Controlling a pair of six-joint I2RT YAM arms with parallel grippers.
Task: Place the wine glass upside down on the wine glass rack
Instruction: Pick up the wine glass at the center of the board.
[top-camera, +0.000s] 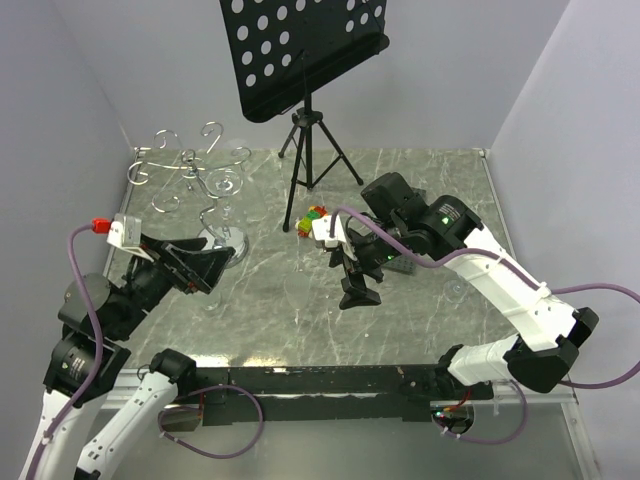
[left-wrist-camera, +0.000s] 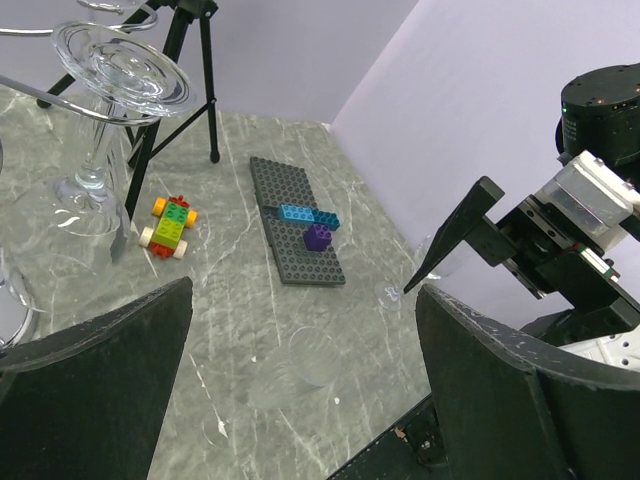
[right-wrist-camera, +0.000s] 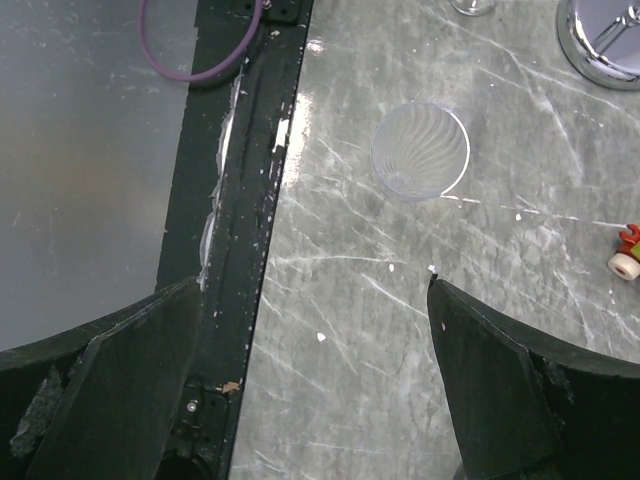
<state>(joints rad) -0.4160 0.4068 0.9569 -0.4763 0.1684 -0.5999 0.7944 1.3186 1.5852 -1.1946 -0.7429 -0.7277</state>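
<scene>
Top external view: a grey marbled table with two robot arms mounted at its near edge. The wine glass rack, a chrome wire stand with curled hooks on top, stands at the far left of the table. A second glass hangs from one hook, foot up and bowl down.

The wine glass stands on the table to the right of the rack's round base. It is between the two grippers and nearer the right one. Its long axis is vertical, and the right wrist camera looks at a slant onto its round, ribbed bowl. In the left wrist view the mouth seems to face up, though the clear glass makes this hard to confirm.

The left gripper is held high beside the rack, fingers spread wide, holding nothing. The right gripper hangs over the table just beside the wine glass, fingers also spread wide and holding nothing.

A black music stand rises at the back. A toy brick car lies near its legs.
</scene>
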